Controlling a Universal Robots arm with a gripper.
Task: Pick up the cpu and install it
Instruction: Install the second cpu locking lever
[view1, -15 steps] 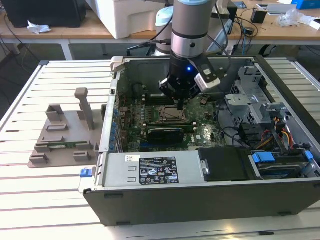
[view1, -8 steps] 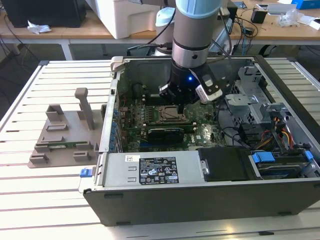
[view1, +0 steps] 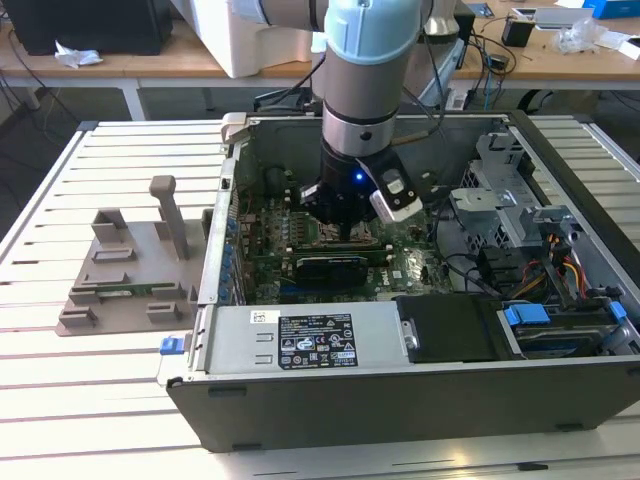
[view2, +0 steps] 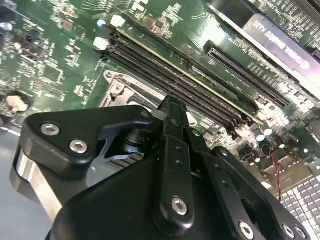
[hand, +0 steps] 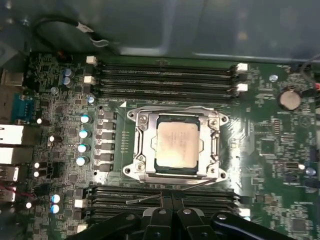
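The cpu (hand: 176, 145), a flat square chip with a pale metal top, lies inside the metal socket frame (hand: 137, 145) on the green motherboard (hand: 260, 150). In the first wrist view my gripper (hand: 172, 199) hangs above the memory slots beside the socket, fingers pressed together with nothing between them. In the second wrist view the gripper (view2: 173, 109) hovers close over the board, a corner of the socket (view2: 117, 87) showing past it. The exterior view has the gripper (view1: 345, 232) low inside the open computer case (view1: 400, 400).
A black graphics card (view1: 335, 267) sits just in front of the gripper. Drive bays and cable bundles (view1: 530, 260) fill the case toward the exterior view's right. A grey holder fixture (view1: 130, 270) stands on the slatted table at the exterior view's left.
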